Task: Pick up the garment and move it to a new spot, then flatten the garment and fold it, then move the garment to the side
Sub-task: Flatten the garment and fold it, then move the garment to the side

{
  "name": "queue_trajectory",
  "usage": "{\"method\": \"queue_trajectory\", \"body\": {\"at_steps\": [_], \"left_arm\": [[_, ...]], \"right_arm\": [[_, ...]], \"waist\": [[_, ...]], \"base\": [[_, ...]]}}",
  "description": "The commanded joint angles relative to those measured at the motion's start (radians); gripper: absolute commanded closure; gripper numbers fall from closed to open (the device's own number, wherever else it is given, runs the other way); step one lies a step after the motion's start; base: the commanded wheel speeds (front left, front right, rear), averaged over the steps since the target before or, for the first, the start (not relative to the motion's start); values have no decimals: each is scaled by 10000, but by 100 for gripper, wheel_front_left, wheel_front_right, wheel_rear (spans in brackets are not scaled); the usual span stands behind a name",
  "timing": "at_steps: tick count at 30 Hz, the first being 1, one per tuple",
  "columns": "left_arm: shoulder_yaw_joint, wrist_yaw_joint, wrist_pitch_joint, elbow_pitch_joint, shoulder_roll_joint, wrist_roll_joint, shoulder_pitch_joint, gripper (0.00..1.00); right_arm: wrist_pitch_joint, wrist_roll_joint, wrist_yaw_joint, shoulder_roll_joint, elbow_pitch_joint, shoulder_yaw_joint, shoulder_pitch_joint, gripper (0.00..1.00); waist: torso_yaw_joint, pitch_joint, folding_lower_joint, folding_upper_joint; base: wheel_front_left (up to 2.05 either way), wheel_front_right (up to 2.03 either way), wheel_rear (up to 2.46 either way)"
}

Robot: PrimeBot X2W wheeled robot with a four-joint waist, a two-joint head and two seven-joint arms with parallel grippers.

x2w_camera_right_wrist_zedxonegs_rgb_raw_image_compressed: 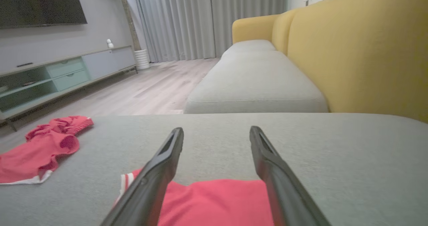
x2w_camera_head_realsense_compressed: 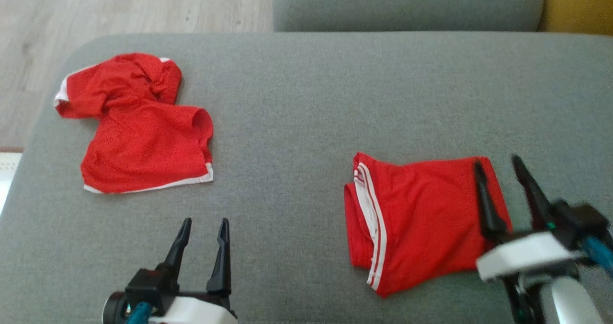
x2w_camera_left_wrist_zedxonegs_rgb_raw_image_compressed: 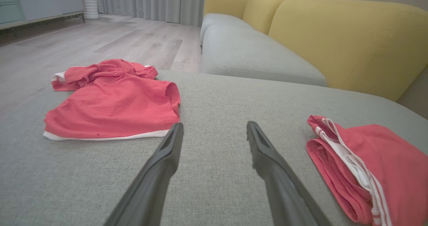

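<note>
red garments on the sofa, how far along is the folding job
Done: the striped garment lies folded on the right. In hand: nothing; the right gripper is open over its edge, the left gripper open above the cushion. Left: the crumpled garment, not yet flattened or folded.

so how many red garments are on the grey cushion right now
2. The crumpled garment lies at the left of the cushion. The folded garment lies at the right, with its edge under the open right gripper. None looks hidden.
</note>
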Motion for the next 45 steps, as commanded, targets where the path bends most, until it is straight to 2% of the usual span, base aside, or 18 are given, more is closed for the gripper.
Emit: {"method": "queue_trajectory", "body": {"at_steps": [1,5,12,17,24,45], "left_arm": [[414,-99,-122,-170,-72,185,-302,0],[622,-327,-122,63,-72,421,-165,0],[938,-493,-122,208,-72,617,83,0],[1190,-487,-122,302,-72,621,371,0],[1442,-628,-122,388,-72,648,596,0],[1363,-601,-122,423,-72,525,663,0]], "right_arm": [[-652,-469,-7,-209,-144,-178,147,0],[-1551,-1221,-7,-269,354,-983,897,0],[-1992,-1783,-7,-149,1101,-1529,1586,0],[-2023,-1635,-7,-128,1491,-1243,1831,0],[-2026,-1361,-7,-96,1432,-1258,2040,0],[-2027,-1133,-7,-94,1369,-1036,1645,0]], "waist": [[89,-250,0,0],[185,-638,0,0],[164,-908,0,0],[141,-1065,0,0],[201,-1260,0,0],[383,-1230,0,0]], "base": [[0,0,0],[0,0,0],[0,0,0],[0,0,0],[0,0,0],[0,0,0]]}}
